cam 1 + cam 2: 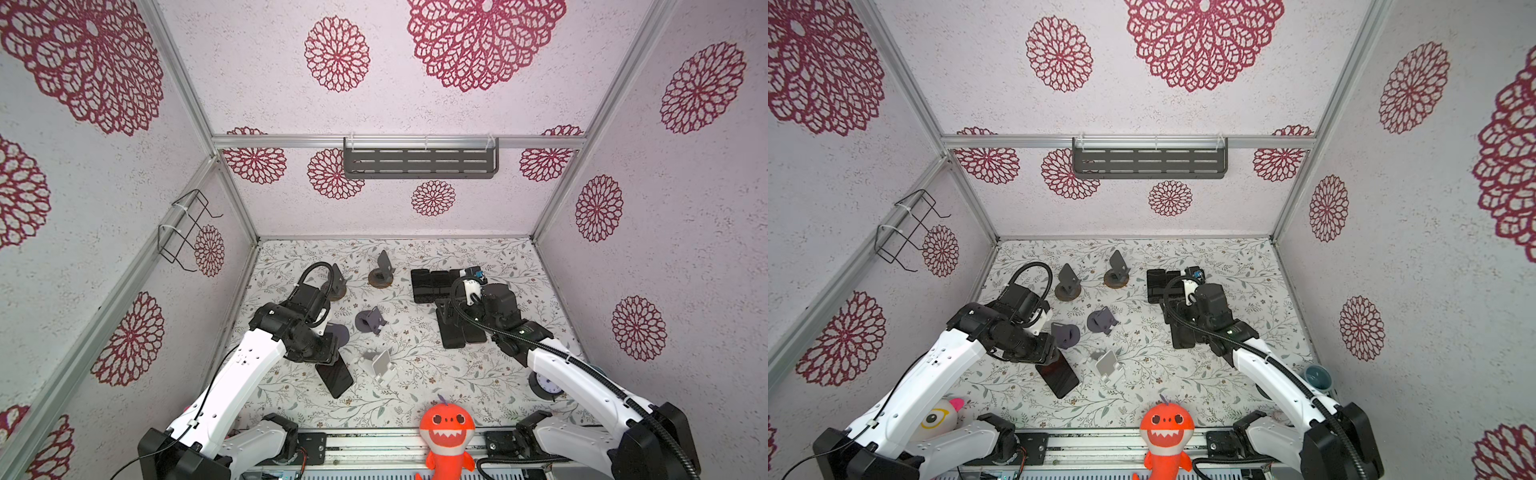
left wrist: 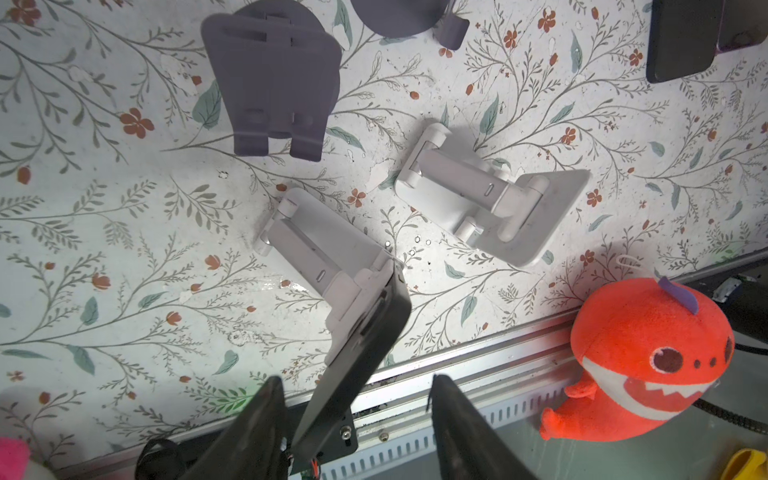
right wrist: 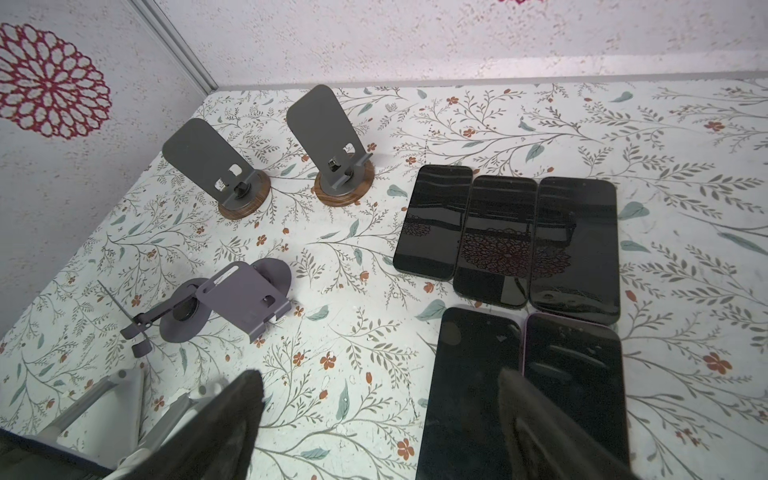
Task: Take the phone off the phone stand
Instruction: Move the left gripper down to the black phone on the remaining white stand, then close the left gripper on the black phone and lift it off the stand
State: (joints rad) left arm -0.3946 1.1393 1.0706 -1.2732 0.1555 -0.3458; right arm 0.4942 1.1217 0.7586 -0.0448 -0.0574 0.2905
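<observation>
Left wrist: left fingers (image 2: pixel 257 424) half-spread around phone (image 2: pixel 340 395), seemingly not pinching; right fingers (image 3: pixel 232 415) wide, empty.

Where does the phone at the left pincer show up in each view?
In both top views: the phone sits left of centre, toward the front.
Left wrist view: lower middle, between the left pincer's open fingers, leaning on a white stand.
Right wrist view: cannot tell; a dark edge in the lower-left corner may be it.
Shared landmark: the orange shark plush, absent from the right wrist view.
</observation>
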